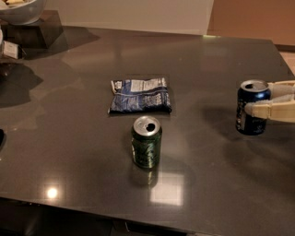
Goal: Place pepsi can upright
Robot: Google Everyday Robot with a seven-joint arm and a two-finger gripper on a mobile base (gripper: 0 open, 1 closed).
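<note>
The pepsi can, dark blue with a silver top, stands upright at the right side of the dark table. My gripper reaches in from the right edge and is shut on it. One cream finger crosses the can's front and the other shows behind its top. The can's base is at or just above the tabletop; I cannot tell which.
A green can stands upright at the table's middle front. A flat blue-and-white snack bag lies just behind it. A white bowl on a dark stand is at the far left corner.
</note>
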